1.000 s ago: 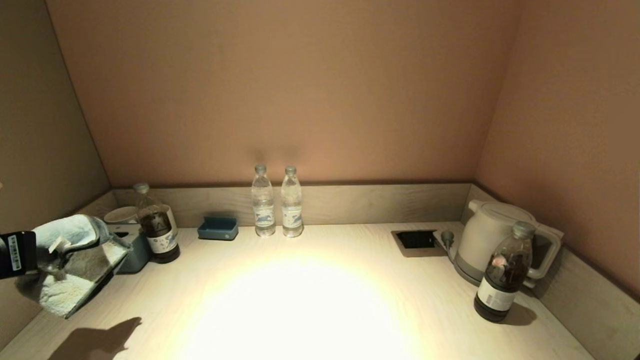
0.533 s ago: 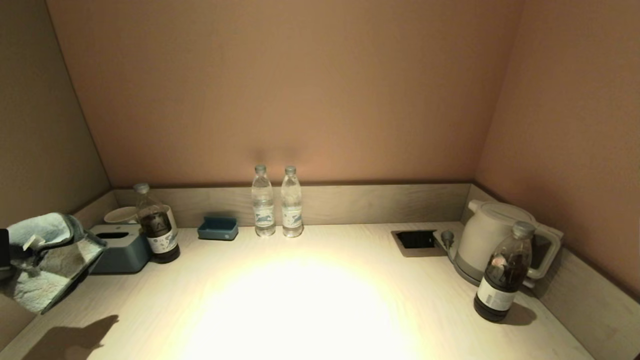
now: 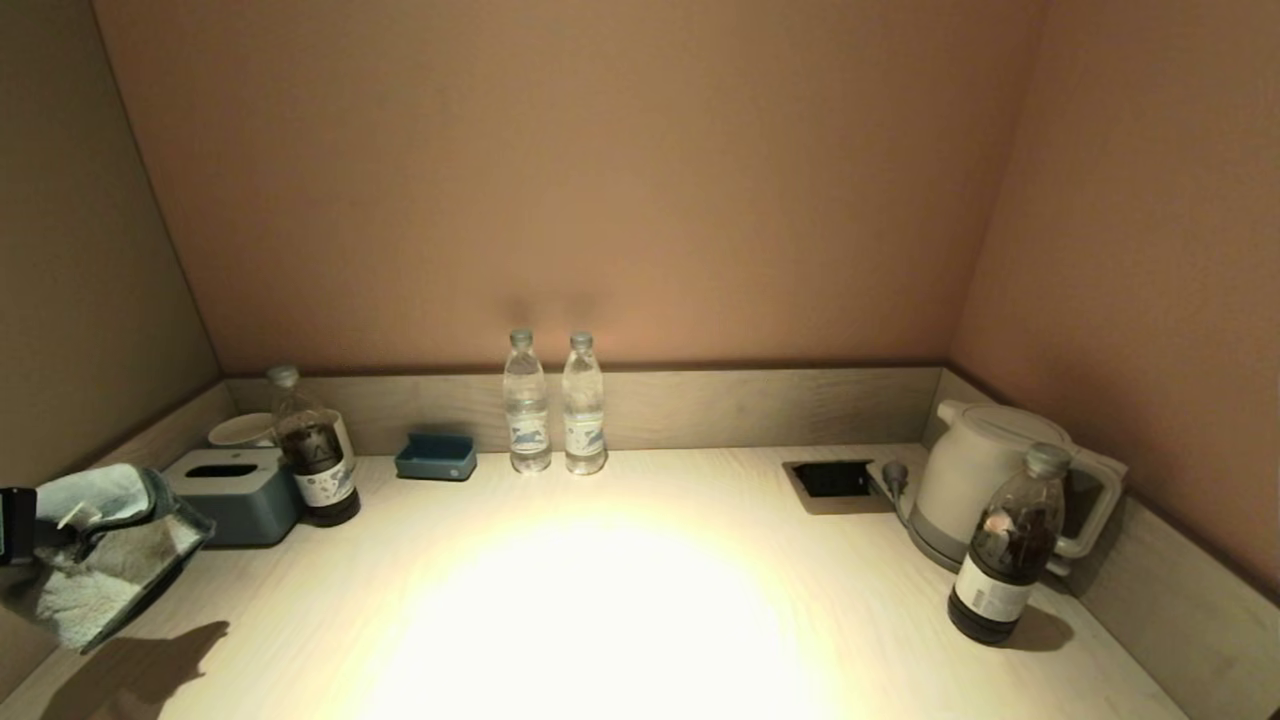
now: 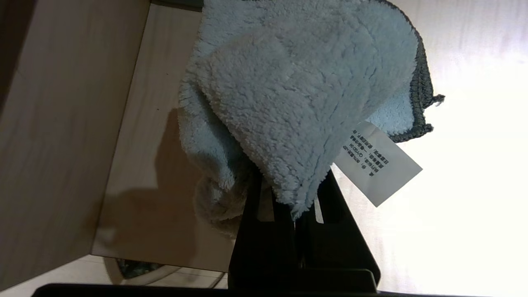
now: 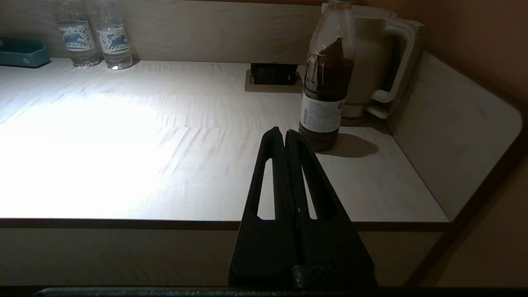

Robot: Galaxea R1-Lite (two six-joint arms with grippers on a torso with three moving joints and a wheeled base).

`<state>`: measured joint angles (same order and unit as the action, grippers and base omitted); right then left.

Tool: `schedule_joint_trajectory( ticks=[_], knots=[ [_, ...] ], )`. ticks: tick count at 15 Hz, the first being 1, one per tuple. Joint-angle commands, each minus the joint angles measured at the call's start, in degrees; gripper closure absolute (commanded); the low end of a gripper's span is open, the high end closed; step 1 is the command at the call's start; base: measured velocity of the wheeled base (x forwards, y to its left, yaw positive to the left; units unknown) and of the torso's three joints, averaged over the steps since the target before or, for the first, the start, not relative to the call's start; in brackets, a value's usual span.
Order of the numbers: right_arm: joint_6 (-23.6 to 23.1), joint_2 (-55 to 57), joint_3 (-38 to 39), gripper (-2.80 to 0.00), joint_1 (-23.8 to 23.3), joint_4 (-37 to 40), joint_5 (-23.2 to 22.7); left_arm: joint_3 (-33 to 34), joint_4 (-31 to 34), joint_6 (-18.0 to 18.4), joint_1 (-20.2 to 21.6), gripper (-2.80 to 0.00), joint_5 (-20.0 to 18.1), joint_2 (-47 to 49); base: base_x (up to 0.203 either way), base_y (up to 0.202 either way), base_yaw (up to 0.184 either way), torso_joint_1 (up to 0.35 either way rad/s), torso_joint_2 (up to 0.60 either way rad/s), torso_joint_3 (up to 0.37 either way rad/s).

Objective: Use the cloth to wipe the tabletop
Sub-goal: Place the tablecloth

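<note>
My left gripper is shut on a fluffy light-blue cloth with a dark hem and a white label. It holds the cloth in the air over the table's front left corner, above the pale wooden tabletop. In the left wrist view the cloth hangs over the black fingers and hides their tips. My right gripper is shut and empty, parked off the table's front edge near the right side; it does not show in the head view.
A blue-grey tissue box, a cup and a dark bottle stand at the back left. A blue tray and two water bottles line the back wall. A socket well, white kettle and dark bottle stand at right.
My left gripper has drawn the cloth back to the left and a little lower, away from the tissue box toward the table's left edge. The right arm has not moved.
</note>
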<state>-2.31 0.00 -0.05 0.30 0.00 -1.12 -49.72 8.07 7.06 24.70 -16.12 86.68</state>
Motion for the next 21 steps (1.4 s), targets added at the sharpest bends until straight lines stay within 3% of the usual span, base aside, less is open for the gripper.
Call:
schedule_joint_trajectory(
  ticks=[1, 2, 5, 11, 21],
  knots=[
    [0.0, 0.0, 0.0, 0.0, 0.0, 0.0, 0.0, -0.9, -0.2, 4.5, 0.6, 0.0, 0.0, 2.9, 0.0, 0.0, 0.0, 0.0, 0.0, 0.0],
    [0.0, 0.0, 0.0, 0.0, 0.0, 0.0, 0.0, -2.5, -0.1, 6.7, 1.3, 0.0, -0.1, 3.3, 0.0, 0.0, 0.0, 0.0, 0.0, 0.0],
    [0.0, 0.0, 0.0, 0.0, 0.0, 0.0, 0.0, -4.1, -0.3, 7.3, 1.6, 0.0, 0.3, 5.5, 0.0, 0.0, 0.0, 0.0, 0.0, 0.0],
    [0.0, 0.0, 0.0, 0.0, 0.0, 0.0, 0.0, -5.2, -0.4, 9.1, 2.8, 0.0, 7.2, 13.3, 0.0, 0.0, 0.0, 0.0, 0.0, 0.0],
    [0.0, 0.0, 0.0, 0.0, 0.0, 0.0, 0.0, -11.1, -0.5, 8.4, 4.4, 0.0, 7.7, 24.0, 0.0, 0.0, 0.0, 0.0, 0.0, 0.0]
  ],
)
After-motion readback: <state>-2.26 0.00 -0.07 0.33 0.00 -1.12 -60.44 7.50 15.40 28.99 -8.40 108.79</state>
